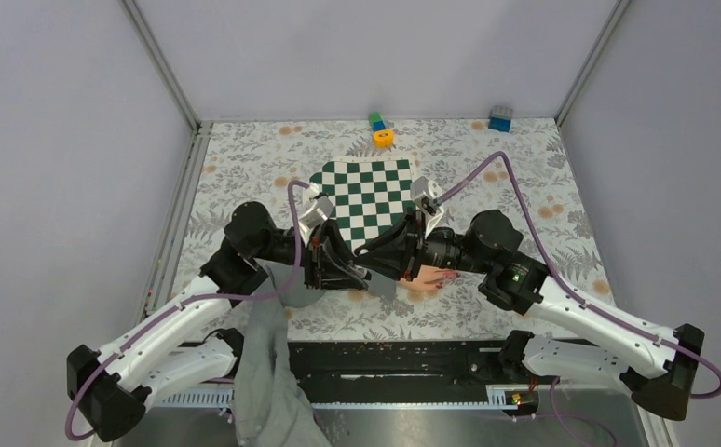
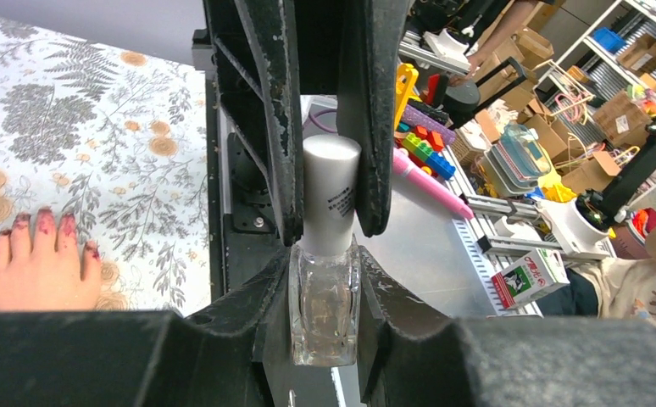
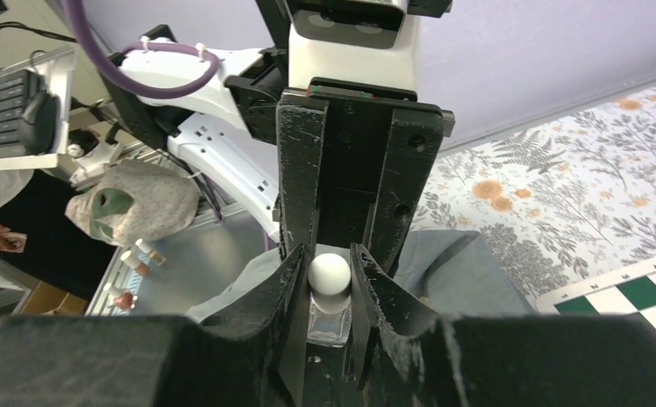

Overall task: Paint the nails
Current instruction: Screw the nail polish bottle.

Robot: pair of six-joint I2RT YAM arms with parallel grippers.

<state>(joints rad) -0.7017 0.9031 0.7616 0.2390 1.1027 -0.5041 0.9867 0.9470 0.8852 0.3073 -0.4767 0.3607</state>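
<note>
Left jaws were clamped on the glass body of the polish bottle (image 2: 325,309); right jaws were clamped on its white cap (image 2: 331,182), which sat seated. Step judged: uncapping to free the brush. The next move calls for a twist, then a straight pull along the bottle's axis. In the left wrist view the nails (image 2: 43,219), smeared dark red, lay on the tabletop (image 2: 96,110) at the bottle's 9 o'clock, long axis 6-to-12, tips pointing to 12.

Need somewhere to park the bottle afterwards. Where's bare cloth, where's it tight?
Bare: floral cloth left of the checkerboard mat up to the side rail, and right of it toward the blue block. Tight: centre, where left pincer and right pincer clamp the bottle by the hand; grey sleeve near-left.
</note>
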